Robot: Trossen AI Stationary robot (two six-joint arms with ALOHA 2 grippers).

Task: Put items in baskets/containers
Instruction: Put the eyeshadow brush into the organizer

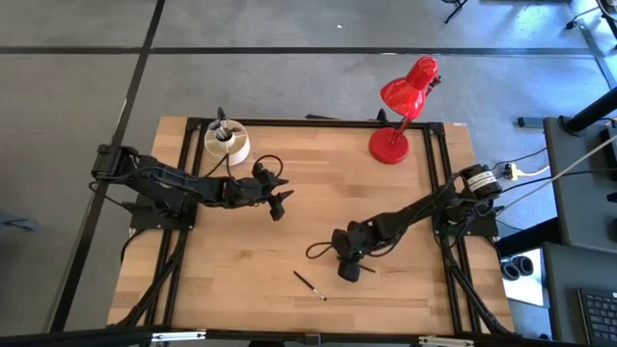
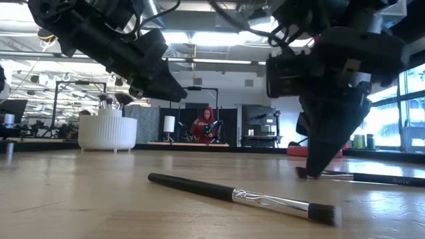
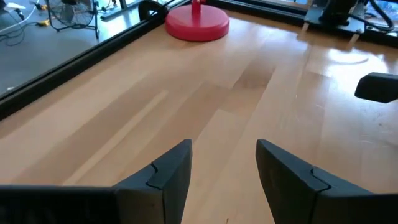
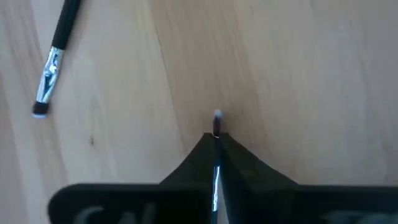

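Note:
A cream-white ribbed cup (image 1: 227,143) (image 2: 107,131) stands near the table's far left corner with several brushes upright in it. One dark-handled brush (image 1: 309,285) (image 2: 239,194) (image 4: 56,56) lies flat on the table near its near edge. My right gripper (image 1: 347,268) (image 2: 325,169) (image 4: 216,140) points down at the table just right of it and is shut on a second brush (image 2: 375,177). My left gripper (image 1: 280,200) (image 2: 166,83) (image 3: 224,168) hangs open above the table's middle, right of the cup, holding nothing. My right gripper pinches the second brush between its two fingertips, at the silver ferrule (image 4: 216,144) close to the bristle end (image 4: 217,116). The fingers come from above, pointing down, across the brush. The brush lies level on the table, its handle (image 2: 392,179) running out from the fingers.
A red desk lamp (image 1: 400,111) stands at the far right of the table, its round base (image 3: 198,25) ahead of my left gripper. Black frame rails (image 1: 318,122) border the table. Bare wood lies between the arms. A person in red (image 2: 206,125) sits far behind.

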